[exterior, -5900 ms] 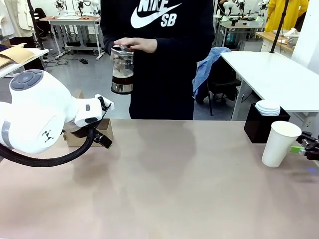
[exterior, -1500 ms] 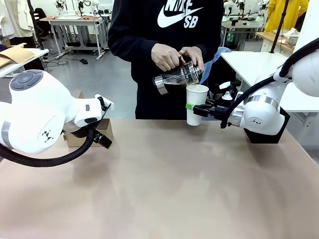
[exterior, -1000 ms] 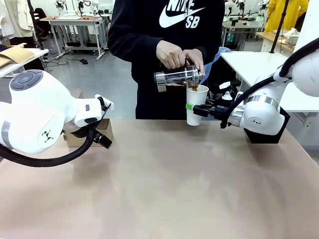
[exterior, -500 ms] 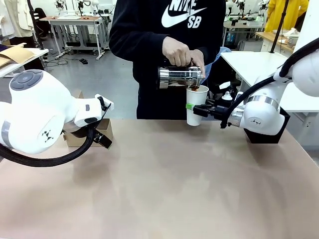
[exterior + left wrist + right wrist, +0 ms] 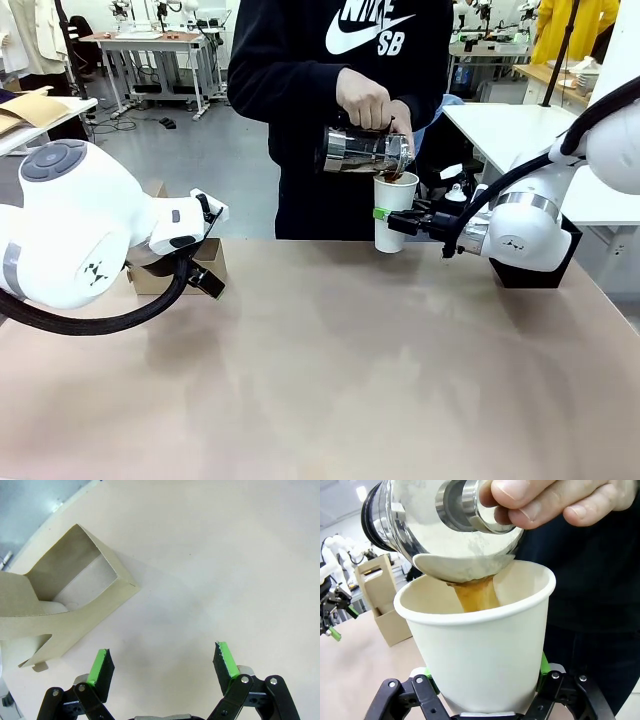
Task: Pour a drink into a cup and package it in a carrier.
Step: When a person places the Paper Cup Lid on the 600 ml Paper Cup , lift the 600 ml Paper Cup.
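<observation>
Two green-padded fingers of the right end effector (image 5: 393, 216) are clenched around a white paper cup (image 5: 480, 645), holding it upright near the counter's (image 5: 350, 370) far edge. Right above its rim a person's hand (image 5: 365, 100) tips a glass jug (image 5: 365, 152) almost flat, and the brown drink (image 5: 472, 595) streams from the spout into the cup. Over at the other side, the left end effector (image 5: 162, 662) hangs released, fingers wide apart above bare counter, with the cardboard carrier (image 5: 80, 622) just beside it.
</observation>
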